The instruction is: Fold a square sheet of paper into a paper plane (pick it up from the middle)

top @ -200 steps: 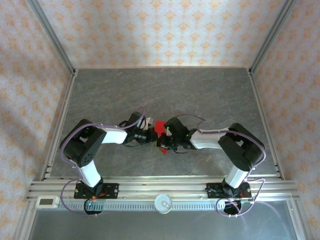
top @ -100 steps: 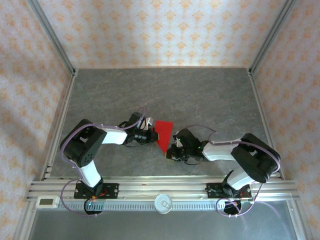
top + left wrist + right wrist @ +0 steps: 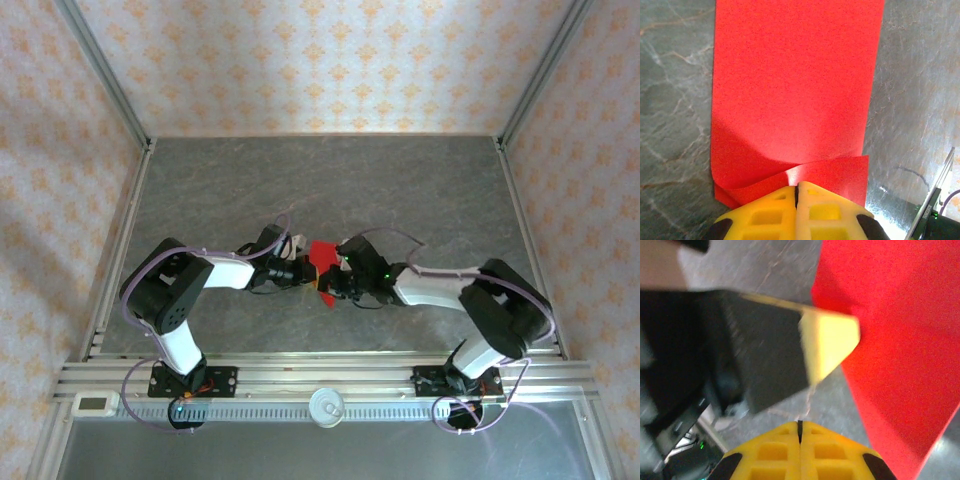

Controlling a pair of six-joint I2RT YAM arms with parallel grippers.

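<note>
Lying mid-table [image 3: 330, 180], folded square sheet of paper [image 3: 795, 85]: light, floppy, slides easily; pin it by the crease edge. Left gripper [image 3: 796, 192] closed, tips pressing its near flap; right gripper [image 3: 800, 427] closed, empty, just beside.

Peach wallpaper [image 3: 320, 60] with orange flower motifs closes in at nine, twelve and three o'clock. A grey marbled tabletop [image 3: 420, 180] lies evenly lit between aluminium posts [image 3: 100, 75]. A slotted rail [image 3: 330, 375] runs across at six o'clock.
</note>
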